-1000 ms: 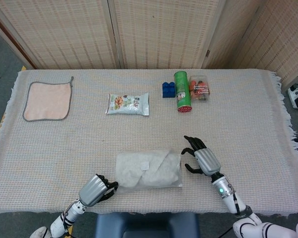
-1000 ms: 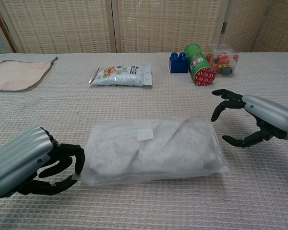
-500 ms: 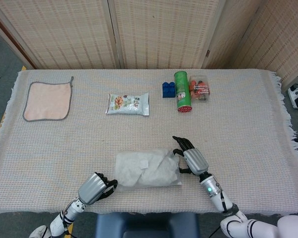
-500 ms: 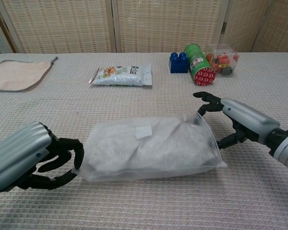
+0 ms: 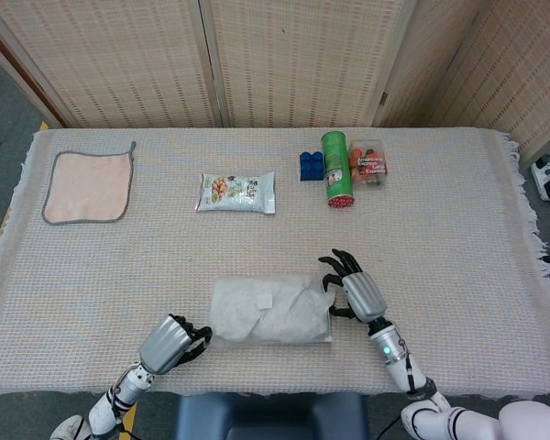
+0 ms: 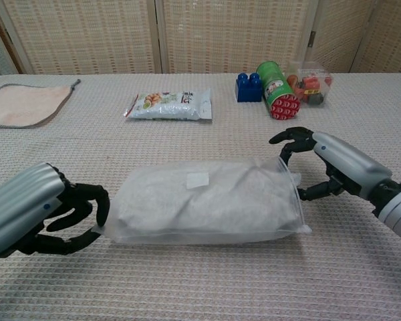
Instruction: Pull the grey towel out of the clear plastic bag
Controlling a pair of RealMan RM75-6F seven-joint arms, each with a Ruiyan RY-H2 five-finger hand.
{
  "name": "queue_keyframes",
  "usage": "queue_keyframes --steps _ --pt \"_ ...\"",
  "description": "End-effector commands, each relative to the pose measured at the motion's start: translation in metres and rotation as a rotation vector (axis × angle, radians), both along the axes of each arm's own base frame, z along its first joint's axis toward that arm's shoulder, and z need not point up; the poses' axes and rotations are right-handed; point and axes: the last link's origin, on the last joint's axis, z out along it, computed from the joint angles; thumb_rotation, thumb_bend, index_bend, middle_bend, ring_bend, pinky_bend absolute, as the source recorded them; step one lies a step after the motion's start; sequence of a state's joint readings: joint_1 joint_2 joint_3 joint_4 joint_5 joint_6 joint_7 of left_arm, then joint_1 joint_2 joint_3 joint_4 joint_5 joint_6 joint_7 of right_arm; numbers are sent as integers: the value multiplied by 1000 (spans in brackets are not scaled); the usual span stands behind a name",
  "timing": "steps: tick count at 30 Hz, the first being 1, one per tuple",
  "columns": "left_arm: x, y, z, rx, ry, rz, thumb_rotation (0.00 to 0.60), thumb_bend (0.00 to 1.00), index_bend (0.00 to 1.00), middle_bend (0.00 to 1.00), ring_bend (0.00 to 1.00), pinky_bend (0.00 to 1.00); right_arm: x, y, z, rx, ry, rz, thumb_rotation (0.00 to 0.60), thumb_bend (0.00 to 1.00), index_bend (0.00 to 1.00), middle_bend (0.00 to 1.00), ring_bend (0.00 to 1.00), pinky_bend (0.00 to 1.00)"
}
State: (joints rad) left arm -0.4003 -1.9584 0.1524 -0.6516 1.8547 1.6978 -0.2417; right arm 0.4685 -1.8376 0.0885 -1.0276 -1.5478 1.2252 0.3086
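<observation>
The clear plastic bag lies flat near the table's front edge. The grey towel fills it, showing pale through the plastic. My left hand is at the bag's left end, fingers curled, pinching its left corner. My right hand is at the bag's right end with fingers spread. Its upper fingers arch over the raised bag edge and its thumb is low beside that edge, holding nothing.
At the back stand a blue brick, a green can and a clear box of toys. A snack packet lies mid-table. A pink cloth lies far left.
My right hand moved left from clear of the bag to its right end. My left hand drew slightly left, and the bag shifted left with it.
</observation>
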Motion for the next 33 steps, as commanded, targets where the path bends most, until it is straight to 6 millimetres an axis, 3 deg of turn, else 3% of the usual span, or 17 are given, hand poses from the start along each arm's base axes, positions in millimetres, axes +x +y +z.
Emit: queue_keyframes --steps 1,18,30,33 --pt "-5 4 4 12 14 12 600 575 679 1000 1000 1000 -9 0 12 -26 27 -7 600 585 784 162 0 0" --pt "-60 45 61 183 160 128 600 577 668 1000 1000 1000 -64 -17 101 -203 102 -145 600 584 787 166 0 0" --pt "-91 50 88 250 185 250 600 573 669 1000 1000 1000 -104 -23 151 -331 118 -262 600 585 787 168 0 0" --pt "-94 46 85 235 182 258 600 516 617 1000 1000 1000 -108 -22 155 -326 104 -272 600 578 777 167 0 0"
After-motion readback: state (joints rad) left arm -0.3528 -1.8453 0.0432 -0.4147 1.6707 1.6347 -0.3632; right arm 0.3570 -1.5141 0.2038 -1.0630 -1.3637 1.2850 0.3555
